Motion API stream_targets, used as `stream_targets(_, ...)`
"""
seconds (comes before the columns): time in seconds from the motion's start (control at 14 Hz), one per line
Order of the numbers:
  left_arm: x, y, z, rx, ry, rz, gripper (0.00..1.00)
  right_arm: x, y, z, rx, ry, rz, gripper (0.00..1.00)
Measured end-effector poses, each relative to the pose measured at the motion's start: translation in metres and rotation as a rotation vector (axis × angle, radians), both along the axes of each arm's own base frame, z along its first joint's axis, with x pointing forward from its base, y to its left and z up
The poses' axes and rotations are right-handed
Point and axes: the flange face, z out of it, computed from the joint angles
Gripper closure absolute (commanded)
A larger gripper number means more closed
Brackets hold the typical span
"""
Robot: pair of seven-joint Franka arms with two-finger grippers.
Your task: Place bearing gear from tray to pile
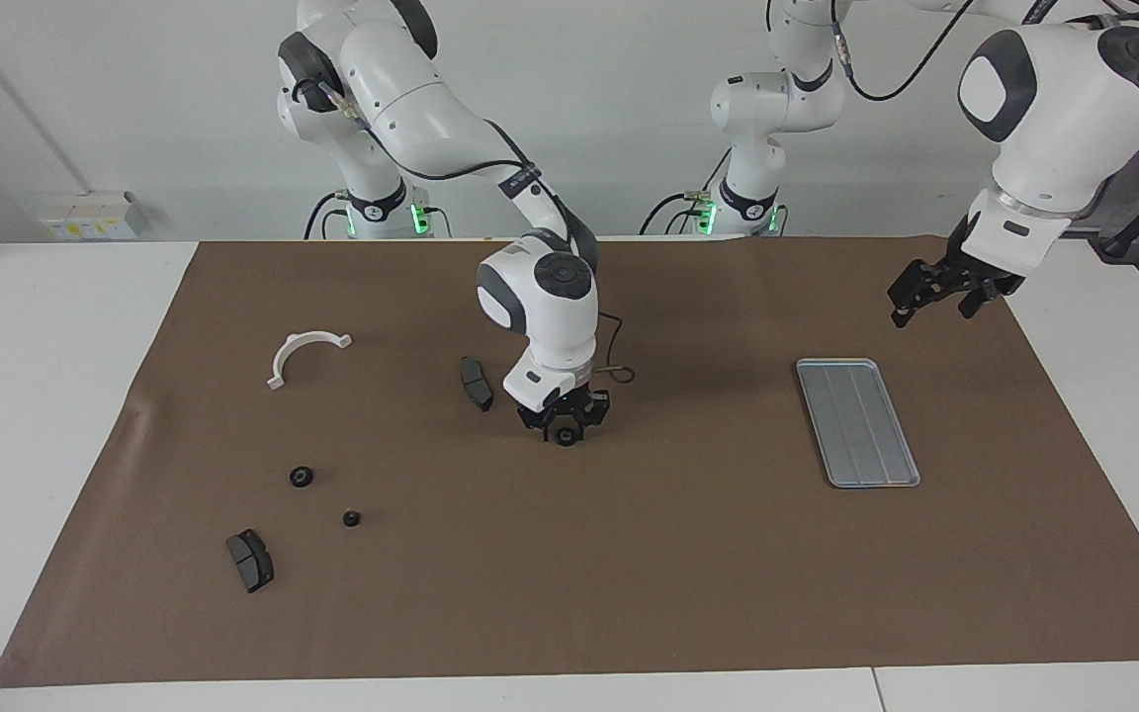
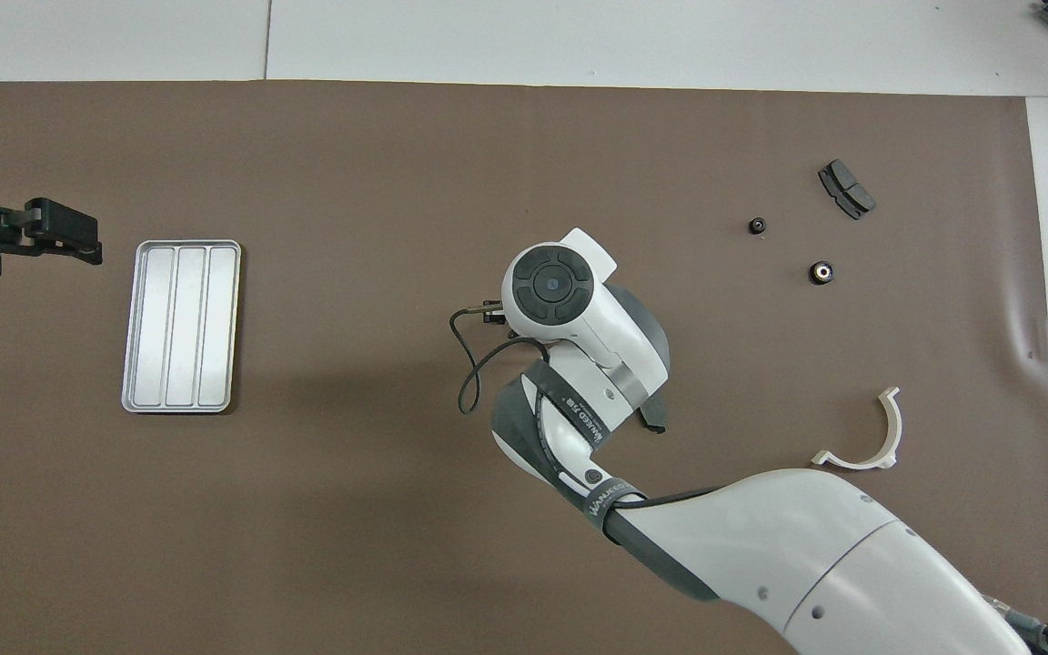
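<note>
Facing view first: I've got the right pincer (image 1: pixel 564 427) down at the middle of the surface (image 1: pixel 629 593), fingers drawing in around the small black bearing gear (image 1: pixel 566 437). It isn't pinched between the tips yet, low on the brown mat, so I read this as a grip still closing rather than a hold. The gear is well clear of the tray (image 1: pixel 857 422), which lies bare toward the left arm's end. Just beside the pincer, toward the right arm's end, lies a dark brake pad (image 1: pixel 476 383); the white half-ring bracket (image 1: pixel 304 355) and the second brake pad (image 1: pixel 250 560) sit further along, with two small black parts (image 1: pixel 302 477) between them. That scatter is my pile, so the gear needs carrying that way. My left pincer (image 1: pixel 937 293) waits in the air near the tray's end, fingers spread and empty, out of the way.

Overhead now: the right arm's wrist (image 2: pixel 553 289) covers the gear completely, so I can't see the fingers closing on it here. The tray (image 2: pixel 180 326) shows three bare lanes, and the left pincer (image 2: pixel 55 236) hangs just beside it.
</note>
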Motion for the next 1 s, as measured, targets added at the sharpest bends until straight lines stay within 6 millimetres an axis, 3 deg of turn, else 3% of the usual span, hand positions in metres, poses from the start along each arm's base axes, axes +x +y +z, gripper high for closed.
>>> stream_targets(0.14, 0.001, 0.0, -0.001, 0.0, -0.004, -0.056, 0.0, -0.001, 0.0, -0.001, -0.001, 0.002, 0.001, 0.44)
stream_targets(0.29, 0.001, 0.002, -0.001, 0.001, -0.01, -0.107, 0.0, -0.001, 0.001, -0.001, -0.001, 0.002, 0.002, 0.56)
stream_targets(0.43, 0.002, 0.002, -0.001, 0.001, -0.015, -0.12, 0.0, -0.001, 0.001, -0.001, -0.001, 0.002, 0.003, 0.73)
stream_targets(0.57, 0.002, 0.002, 0.0, 0.001, -0.017, -0.123, 0.0, -0.001, 0.001, 0.0, 0.0, 0.0, 0.002, 1.0)
stream_targets(1.0, 0.002, 0.002, 0.0, 0.001, -0.017, -0.125, 0.0, 0.008, -0.009, 0.004, 0.004, -0.008, -0.017, 1.0)
